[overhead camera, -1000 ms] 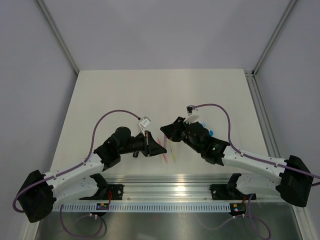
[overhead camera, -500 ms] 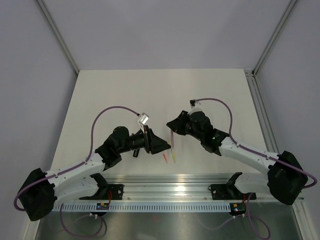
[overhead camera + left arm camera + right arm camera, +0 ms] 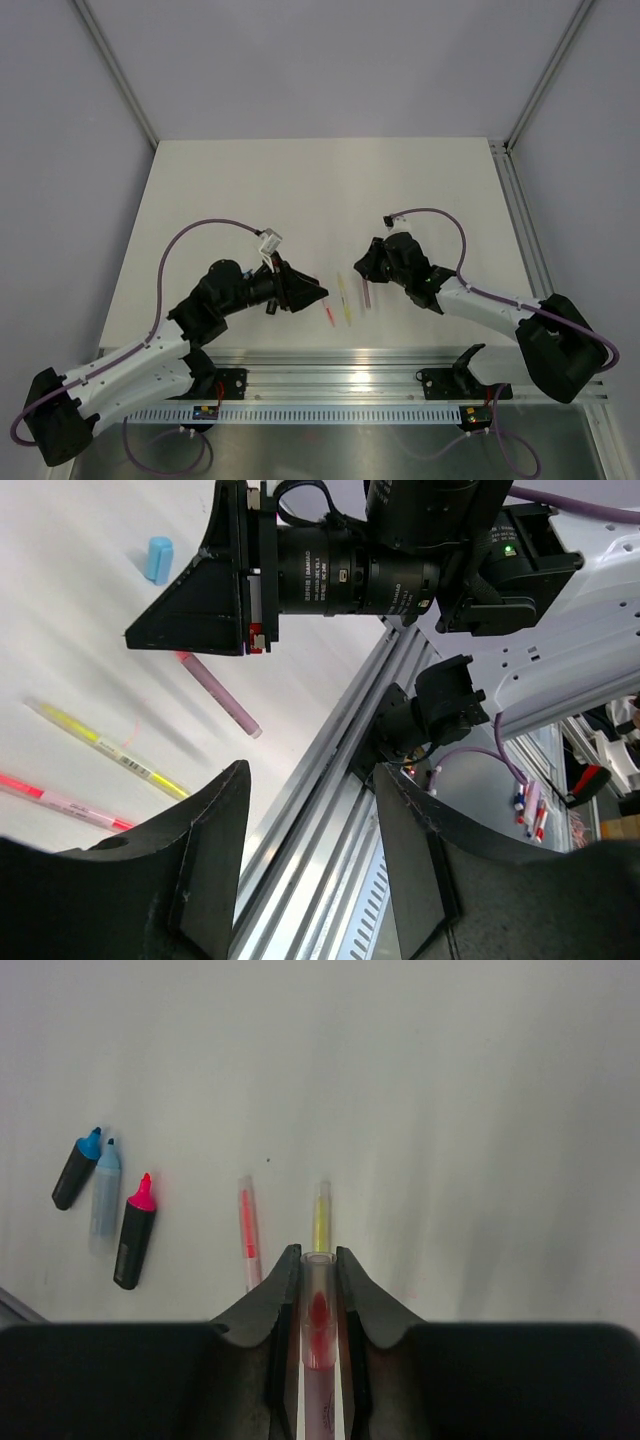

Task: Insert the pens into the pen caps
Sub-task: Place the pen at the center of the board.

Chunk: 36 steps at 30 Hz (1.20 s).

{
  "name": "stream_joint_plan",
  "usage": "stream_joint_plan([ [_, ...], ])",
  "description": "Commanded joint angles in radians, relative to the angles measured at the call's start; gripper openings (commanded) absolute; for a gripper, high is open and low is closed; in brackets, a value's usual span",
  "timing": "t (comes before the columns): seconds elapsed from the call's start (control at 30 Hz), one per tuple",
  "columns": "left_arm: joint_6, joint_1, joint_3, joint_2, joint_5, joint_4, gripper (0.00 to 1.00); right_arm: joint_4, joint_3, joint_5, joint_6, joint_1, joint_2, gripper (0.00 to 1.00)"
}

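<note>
Left gripper (image 3: 322,293) sits left of centre over the white table (image 3: 250,180), raised and pointing right. Its jaws are apart, and the left wrist view shows nothing between the fingers (image 3: 215,850). Just right of it lies the red-pink pen (image 3: 330,315), flat on the table. The yellow pen (image 3: 344,300) lies next to it, roughly parallel. Further right, the right gripper (image 3: 366,272) is clamped on the purplish pen (image 3: 366,296), which runs toward the near edge; in the wrist view its end sits level with the fingertips. Cannot tell whether it touches the table. A light-blue cap (image 3: 158,559) lies alone beyond the right gripper. The right wrist view also shows three markers close together: a blue-ended black marker (image 3: 75,1170), a pale-blue marker (image 3: 104,1195) and a pink-ended black marker (image 3: 133,1232). They are partly hidden in the top view.
</note>
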State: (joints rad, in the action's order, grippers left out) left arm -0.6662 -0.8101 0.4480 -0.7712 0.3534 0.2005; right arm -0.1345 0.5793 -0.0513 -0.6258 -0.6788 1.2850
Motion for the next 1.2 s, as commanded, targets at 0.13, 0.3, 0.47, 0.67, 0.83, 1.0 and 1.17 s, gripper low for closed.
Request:
stream_joint_plan([
  [0.13,0.042,-0.003,-0.018,0.030,-0.076,-0.017,0.55,-0.151,-0.010,-0.045,0.054,0.012,0.123,0.00],
  [0.3,0.017,-0.003,-0.051,0.015,-0.056,0.027,0.56,-0.244,-0.015,-0.094,0.037,0.012,0.214,0.03],
  [0.47,0.024,-0.003,-0.060,0.001,-0.041,0.040,0.57,-0.303,-0.021,-0.101,0.017,0.012,0.284,0.08],
  [0.67,0.030,-0.003,-0.074,0.009,-0.048,0.042,0.57,-0.303,-0.024,-0.145,0.017,0.012,0.301,0.27],
  [0.83,0.033,-0.003,-0.080,0.009,-0.056,0.042,0.58,-0.289,-0.025,-0.170,0.026,0.012,0.306,0.39],
  [1.0,0.033,-0.003,-0.086,0.009,-0.060,0.043,0.58,-0.292,-0.029,-0.167,0.023,0.012,0.307,0.42],
  [1.17,0.033,-0.003,-0.083,0.012,-0.068,0.039,0.58,-0.237,-0.018,-0.176,0.018,0.012,0.257,0.44],
])
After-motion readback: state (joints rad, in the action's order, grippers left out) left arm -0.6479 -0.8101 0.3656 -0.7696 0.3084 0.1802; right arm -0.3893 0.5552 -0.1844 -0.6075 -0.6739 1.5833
